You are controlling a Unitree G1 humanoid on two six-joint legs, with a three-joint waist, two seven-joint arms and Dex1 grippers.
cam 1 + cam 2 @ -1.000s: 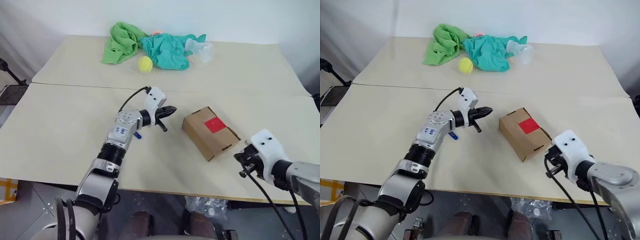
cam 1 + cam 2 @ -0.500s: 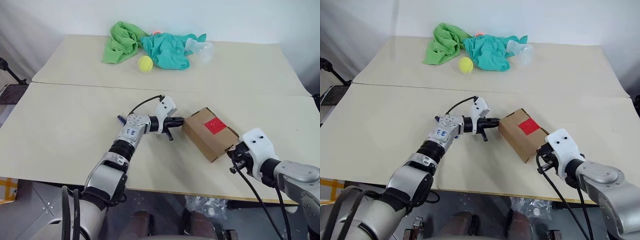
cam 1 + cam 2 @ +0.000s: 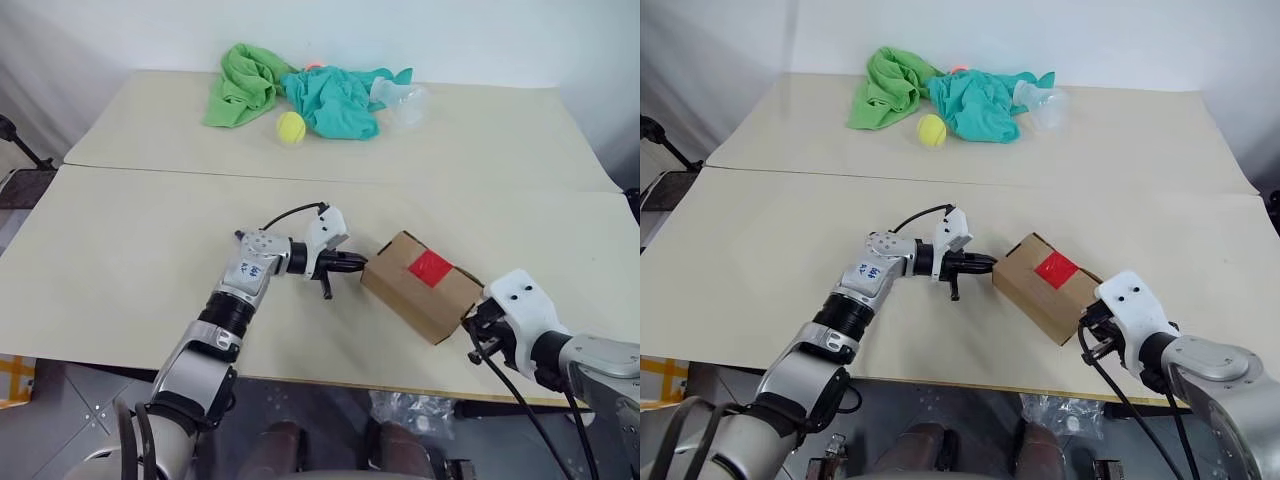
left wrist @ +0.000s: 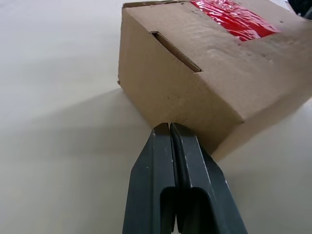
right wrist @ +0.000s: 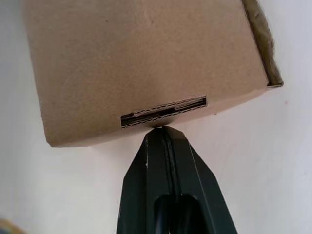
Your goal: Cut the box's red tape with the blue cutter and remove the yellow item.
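1. At the upper left of the head view a green cloth (image 3: 240, 88) and a teal cloth (image 3: 335, 100) lie bunched at the table's (image 3: 120, 250) far edge, with a tennis ball (image 3: 291, 126) just in front; none belongs to the job.
2. At centre, the left gripper (image 3: 358, 263) has its fingers pressed together, holding nothing, with the tips against the left end face of the box (image 3: 425, 300).
3. A short dark stick (image 3: 325, 288) hangs below that wrist; it is part of the gripper, not the blue cutter.
4. The box sits right of centre, skewed, flaps shut, with the red tape (image 3: 431, 267) unbroken on top. The yellow item is presumably still inside.
5. At lower right, the right gripper (image 5: 157, 130), also pressed together and empty, touches the box's opposite end just under a tab slot.
6. Judged step: squaring the box between the two tips. Push gently and evenly so it slides without tipping, and keep the taped seam facing up and reachable.
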